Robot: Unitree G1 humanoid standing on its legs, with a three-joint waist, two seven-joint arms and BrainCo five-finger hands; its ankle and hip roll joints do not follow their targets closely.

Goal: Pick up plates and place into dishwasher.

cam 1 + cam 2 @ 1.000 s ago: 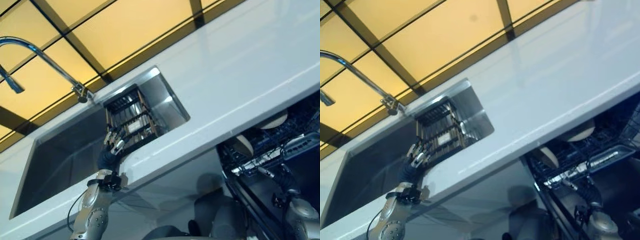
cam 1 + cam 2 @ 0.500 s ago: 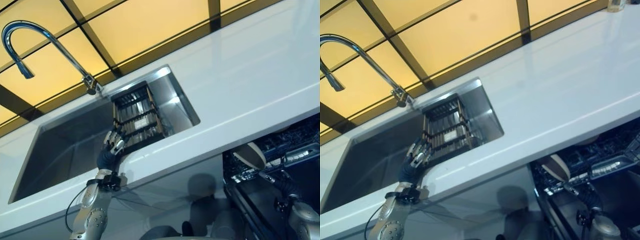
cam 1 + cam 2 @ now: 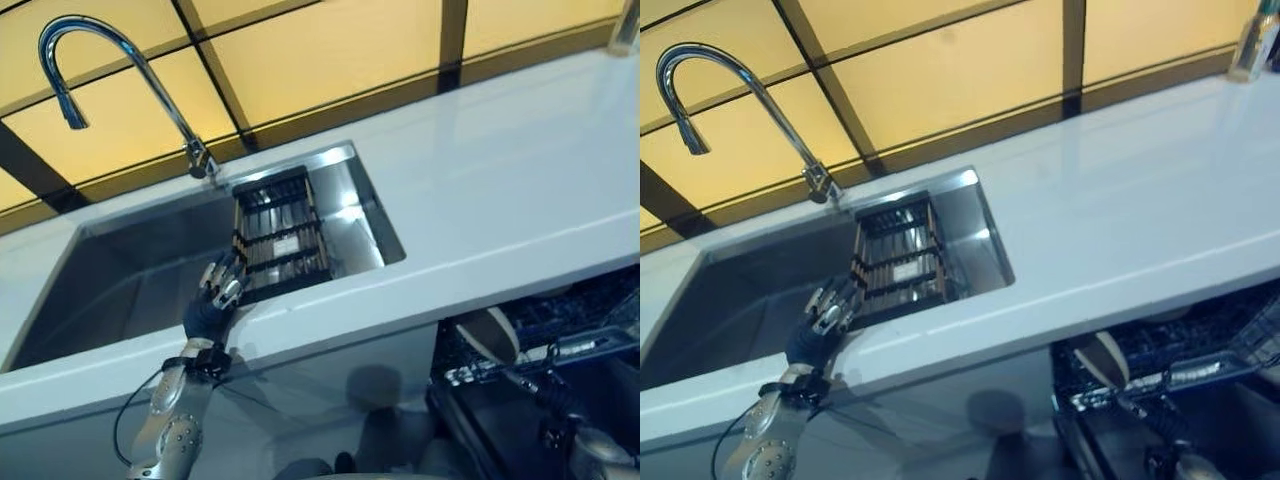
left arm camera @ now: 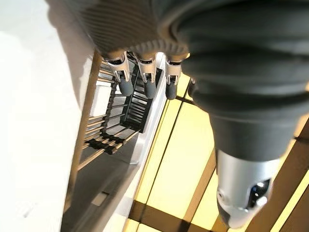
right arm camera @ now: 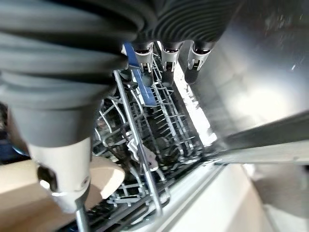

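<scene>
The left hand (image 3: pixel 213 300), fingers loosely spread, reaches over the steel sink's (image 3: pixel 120 290) front edge beside a slatted wooden rack (image 3: pixel 278 235). A beige round plate (image 3: pixel 492 332) stands in the dark wire dishwasher rack (image 3: pixel 1200 345), half hidden under the white counter (image 3: pixel 500 190). The right hand (image 5: pixel 166 53) hangs relaxed above it, empty.

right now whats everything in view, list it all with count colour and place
sink: 1, steel, set in the counter at left
faucet: 1, chrome, curved, behind the sink
rack: 1, dark wood slats, at the sink's right end
counter: 1, white, running across the scene
wall tiles: several, yellow with dark joints, behind the counter
bottle: 1, pale, far right back of the counter
dishwasher rack: 1, dark wire, below the counter at right
plate: 1, beige, standing in the dishwasher rack
left hand: fingers relaxed, at the sink's front edge beside the rack
right hand: fingers straight, over the dishwasher rack
</scene>
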